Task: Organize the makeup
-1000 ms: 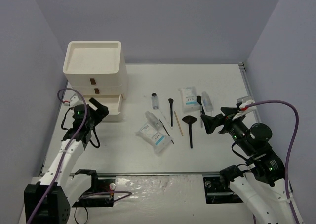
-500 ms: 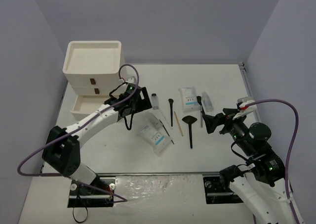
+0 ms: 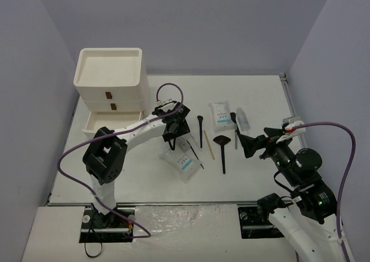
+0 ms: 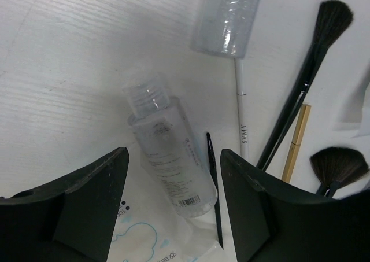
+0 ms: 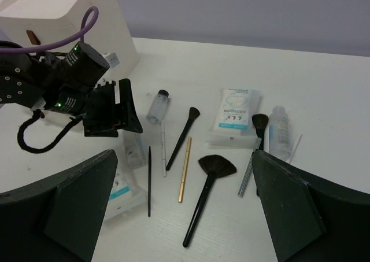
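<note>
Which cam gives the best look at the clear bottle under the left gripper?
Left wrist: the clear bottle lies large and unobstructed in the gap of the open left gripper, with its cap and label visible. The right wrist view shows it small and partly behind that gripper. In the top external view the gripper hides most of it.

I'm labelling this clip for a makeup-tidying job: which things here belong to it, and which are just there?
Job: fan brush, slim brush, wooden stick, clear bottle, far packet, near packet.
Just there: white drawer box, purple cable.
</note>
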Available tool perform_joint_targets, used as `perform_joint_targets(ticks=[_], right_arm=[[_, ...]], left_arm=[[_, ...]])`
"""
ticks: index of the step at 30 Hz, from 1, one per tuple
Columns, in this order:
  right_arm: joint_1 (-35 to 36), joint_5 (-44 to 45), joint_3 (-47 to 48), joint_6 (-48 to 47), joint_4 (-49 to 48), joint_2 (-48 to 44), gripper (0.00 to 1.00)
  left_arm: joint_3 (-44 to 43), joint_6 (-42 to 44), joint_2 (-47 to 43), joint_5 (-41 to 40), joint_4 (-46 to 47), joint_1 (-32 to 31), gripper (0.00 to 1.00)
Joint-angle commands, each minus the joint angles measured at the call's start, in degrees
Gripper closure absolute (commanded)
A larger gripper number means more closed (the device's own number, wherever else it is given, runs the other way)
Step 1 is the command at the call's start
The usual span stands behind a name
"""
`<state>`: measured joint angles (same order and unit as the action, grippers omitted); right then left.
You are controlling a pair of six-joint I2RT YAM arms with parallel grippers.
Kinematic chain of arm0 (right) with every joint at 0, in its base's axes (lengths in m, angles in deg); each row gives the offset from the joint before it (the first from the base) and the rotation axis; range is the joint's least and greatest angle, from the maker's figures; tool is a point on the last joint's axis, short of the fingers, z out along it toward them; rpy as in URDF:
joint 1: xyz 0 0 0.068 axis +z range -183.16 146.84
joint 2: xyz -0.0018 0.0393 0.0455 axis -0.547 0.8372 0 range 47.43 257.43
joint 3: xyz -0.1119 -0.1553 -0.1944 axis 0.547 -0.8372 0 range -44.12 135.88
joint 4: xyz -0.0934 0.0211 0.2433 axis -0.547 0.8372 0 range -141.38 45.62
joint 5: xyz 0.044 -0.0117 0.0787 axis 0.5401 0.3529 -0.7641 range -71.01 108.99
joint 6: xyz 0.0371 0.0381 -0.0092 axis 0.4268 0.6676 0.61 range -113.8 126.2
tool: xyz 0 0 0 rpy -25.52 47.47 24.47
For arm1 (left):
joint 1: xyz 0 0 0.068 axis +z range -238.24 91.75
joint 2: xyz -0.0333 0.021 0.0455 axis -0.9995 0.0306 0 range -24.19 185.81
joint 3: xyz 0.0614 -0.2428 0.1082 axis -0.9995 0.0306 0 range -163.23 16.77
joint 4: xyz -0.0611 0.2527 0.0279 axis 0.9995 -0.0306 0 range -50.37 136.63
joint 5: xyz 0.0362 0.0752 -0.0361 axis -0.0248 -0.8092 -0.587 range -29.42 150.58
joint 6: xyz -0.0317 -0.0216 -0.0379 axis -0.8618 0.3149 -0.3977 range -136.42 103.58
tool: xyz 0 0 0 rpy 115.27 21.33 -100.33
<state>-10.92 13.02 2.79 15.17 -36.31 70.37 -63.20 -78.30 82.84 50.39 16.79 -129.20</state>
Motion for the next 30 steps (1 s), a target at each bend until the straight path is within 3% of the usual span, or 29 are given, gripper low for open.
perform_joint_targets(ticks=[1,14,16,22,24,30], right_arm=[[0.6,1.6,0.1,-0.1,-3.5,-0.7,0.0],[1.1,2.6,-0.4,-0.3,-3.5,-2.2,0.0],[1.1,2.7,-0.4,-0.4,-3.5,-2.4,0.0],[1.1,2.8,-0.5,-0.4,-3.4,-2.8,0.0],[1.1,2.7,-0.5,-0.3,-3.4,-2.7,0.0],[1.2,2.5,-0.5,-0.3,-3.4,-2.5,0.0]], left_arm=[[-3.4,-3.1,-0.1,-3.3,-3.9,0.1,0.39],[-5.4,-3.0,4.6,-1.9,-3.3,1.1,0.51],[-5.8,-2.9,4.9,-1.9,-3.4,1.3,0.56],[-6.9,-2.9,2.7,-2.3,-3.7,1.7,0.91],[-6.9,-3.1,0.6,-2.8,-3.4,1.7,0.98],[-5.0,-5.0,-8.5,-5.9,-1.9,2.4,1.0]])
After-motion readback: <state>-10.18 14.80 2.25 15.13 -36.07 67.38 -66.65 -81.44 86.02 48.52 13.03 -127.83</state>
